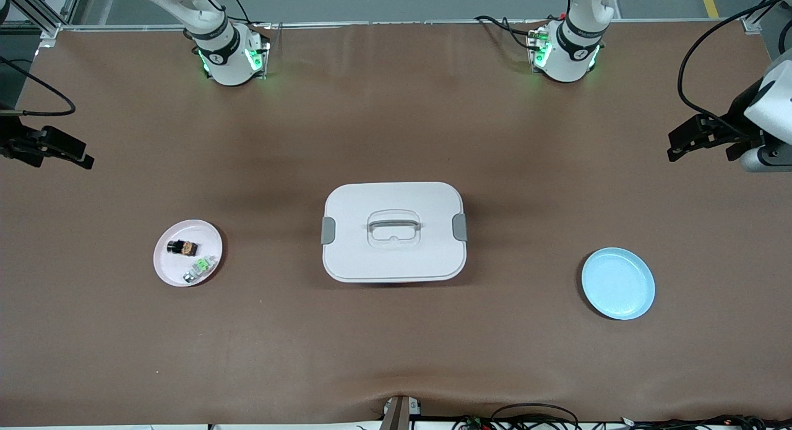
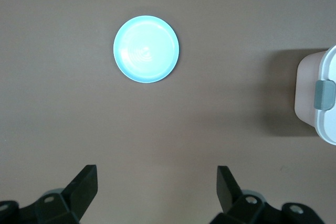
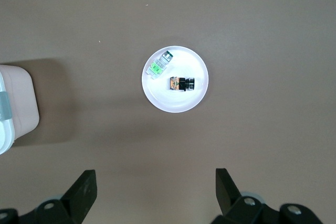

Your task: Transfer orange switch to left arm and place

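Brown-covered table (image 1: 396,343) edged by grey floor (image 1: 396,0).

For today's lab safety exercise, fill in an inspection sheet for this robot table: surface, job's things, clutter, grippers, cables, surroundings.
Surface: brown table, flat.
Job's things: orange switch on pink plate toward the right arm's end; box mid-table, lid on; blue plate toward the left arm's end.
Clutter: green-and-white part beside the switch.
Grippers: left gripper and right gripper open, holding nothing.
Cables: black cables at the table edges.
Surroundings: grey floor with a yellow line, metal frame.
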